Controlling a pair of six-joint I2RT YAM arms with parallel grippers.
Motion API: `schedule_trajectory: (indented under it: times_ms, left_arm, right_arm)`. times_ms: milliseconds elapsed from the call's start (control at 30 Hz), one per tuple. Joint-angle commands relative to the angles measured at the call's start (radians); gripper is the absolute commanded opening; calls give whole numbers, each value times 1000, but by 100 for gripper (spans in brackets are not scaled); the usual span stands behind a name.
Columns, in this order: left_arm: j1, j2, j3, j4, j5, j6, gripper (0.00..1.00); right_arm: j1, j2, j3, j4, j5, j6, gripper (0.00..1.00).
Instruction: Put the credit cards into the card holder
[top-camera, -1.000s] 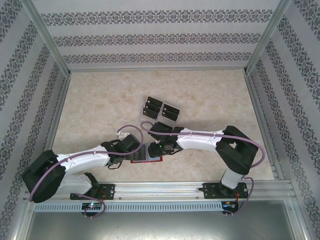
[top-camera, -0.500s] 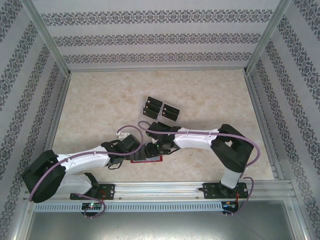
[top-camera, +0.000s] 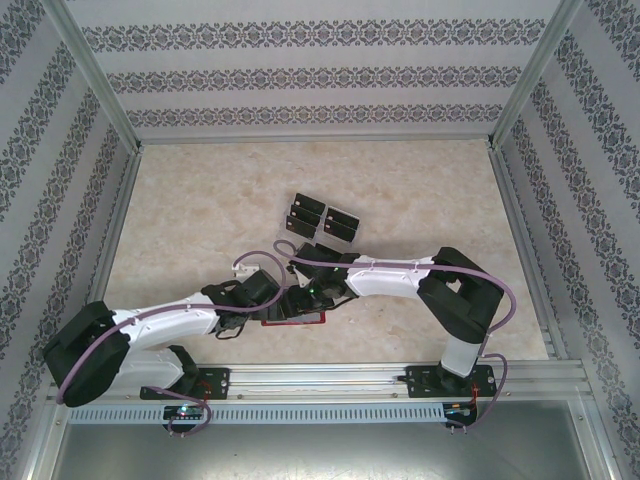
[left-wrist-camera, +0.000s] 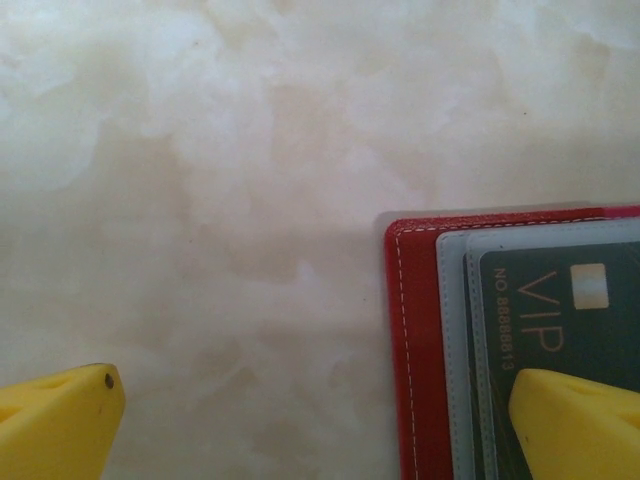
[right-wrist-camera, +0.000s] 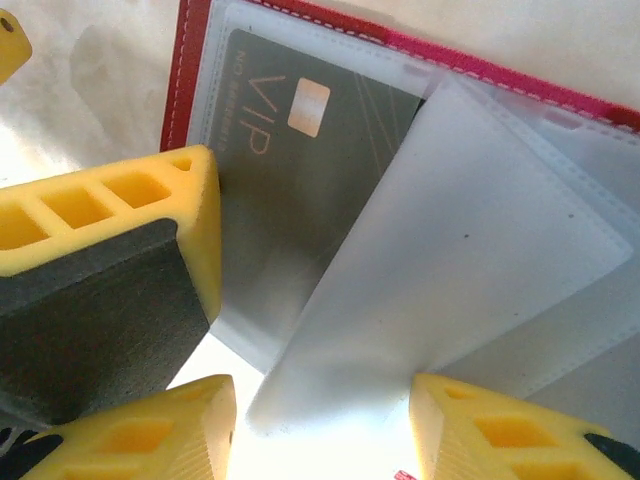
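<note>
Top view: bright, even light, faint shadows. Right wrist view: white glare lower centre, nearest yellow fingers soft-focused.

A cream, marble-patterned tabletop lies under the left tool and spreads well beyond it. White walls with grey ornamental stripes rise behind and on both sides, framed by aluminium rails. The light is soft and even.

Cream marbled tabletop bounded by patterned walls.

White arm shells w/ blk joints, purple cables, yellow pincer fingers.
</note>
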Motion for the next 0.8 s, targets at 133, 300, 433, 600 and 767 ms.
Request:
schedule_trajectory:
  times_ms: [133, 300, 433, 600, 767]
  left_arm:
    - [-18, -129, -11, -116, -60, -48, 100]
    - [-18, -167, -11, -137, -64, -56, 100]
    - [-17, -169, -9, -162, -76, -71, 100]
    - [-15, -123, 2, -207, -94, -90, 100]
    - [-13, -59, -4, -190, -93, -96, 100]
  right_arm:
    - [13, 10, 36, 36, -34, 22, 49]
    - [13, 16, 57, 31, -38, 23, 50]
    - [15, 25, 65, 27, -35, 24, 50]
    - [15, -3, 55, -39, 60, 16, 49]
    - [15, -32, 44, -89, 130, 3, 50]
